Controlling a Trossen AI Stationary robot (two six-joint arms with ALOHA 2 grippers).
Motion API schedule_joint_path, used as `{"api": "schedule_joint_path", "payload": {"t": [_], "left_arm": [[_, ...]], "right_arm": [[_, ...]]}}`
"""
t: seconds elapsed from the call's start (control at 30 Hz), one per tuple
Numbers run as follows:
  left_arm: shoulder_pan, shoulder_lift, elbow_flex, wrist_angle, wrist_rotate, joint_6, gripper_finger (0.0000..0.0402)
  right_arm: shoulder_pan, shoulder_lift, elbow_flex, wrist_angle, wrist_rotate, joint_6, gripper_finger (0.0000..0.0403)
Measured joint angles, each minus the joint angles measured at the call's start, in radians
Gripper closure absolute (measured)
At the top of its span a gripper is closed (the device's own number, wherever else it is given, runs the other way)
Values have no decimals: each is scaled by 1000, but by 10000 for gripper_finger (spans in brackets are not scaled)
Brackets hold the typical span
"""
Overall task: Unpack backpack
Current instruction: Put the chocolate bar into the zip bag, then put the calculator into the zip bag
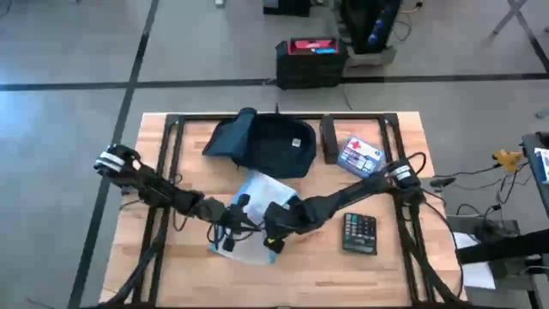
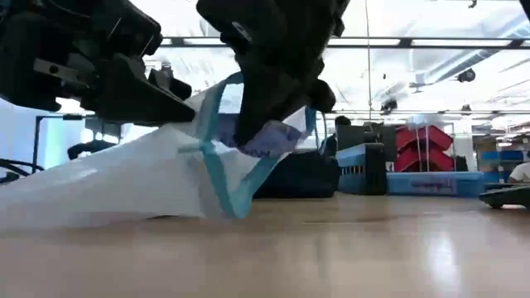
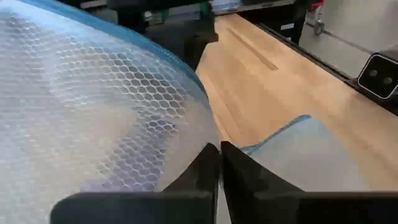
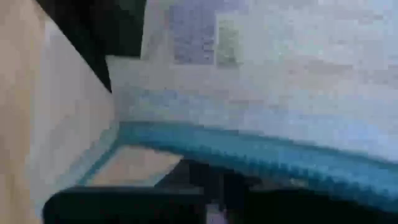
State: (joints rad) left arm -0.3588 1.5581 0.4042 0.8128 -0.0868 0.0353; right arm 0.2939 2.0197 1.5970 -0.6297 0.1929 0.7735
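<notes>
Basically, both arms meet over the front middle of the wooden table [image 1: 171, 283], working on a clear bubble pouch [image 1: 257, 193] with a teal zip edge. The left gripper [image 1: 233, 209] reaches in from the left side and its fingers [image 3: 208, 168] are pressed together, pinching the pouch's bubble film at the edge; in the left wrist view the honeycomb-pattern plastic bulges right beside the closed tips. The right gripper [image 1: 273, 233] comes in from the right, low over the pouch's near end, fingers together; the low view shows it clamped on the teal-edged opening, with the pouch mouth lifted off the table and the rest of the pouch sloping down to the surface. Something pale with print shows inside the pouch, too blurred to identify. The backpack [image 1: 270, 144] lies at the back middle of the table, dark navy, slumped flat with a small light patch near its right side, just behind the pouch and not touched by either gripper; in the low view it shows as a dark mass behind the pouch. A small blue-white box [image 1: 360, 154] sits to the backpack's right, with a dark upright block [image 1: 328, 140] between them. A black calculator [image 1: 359, 233] lies at the front right, apart from the grippers.
</notes>
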Motion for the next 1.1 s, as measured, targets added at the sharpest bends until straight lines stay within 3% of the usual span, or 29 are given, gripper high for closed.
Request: {"api": "schedule_joint_path", "payload": {"t": [0.23, 0.4, 0.57, 0.77, 1.1], "left_arm": [[0, 0, 0, 6, -2, 0, 402], [2, 0, 0, 18, -22, 2, 402], [0, 0, 0, 14, -4, 4, 402], [0, 0, -1, 14, -2, 5, 402], [0, 0, -1, 15, -5, 5, 402]], "right_arm": [[0, 0, 0, 13, -35, 17, 401], [5, 19, 0, 27, 277, 43, 401], [3, 75, 0, 64, 294, 33, 387], [3, 124, -1, 67, 233, 64, 308], [72, 75, -1, 39, 190, -9, 144]]}}
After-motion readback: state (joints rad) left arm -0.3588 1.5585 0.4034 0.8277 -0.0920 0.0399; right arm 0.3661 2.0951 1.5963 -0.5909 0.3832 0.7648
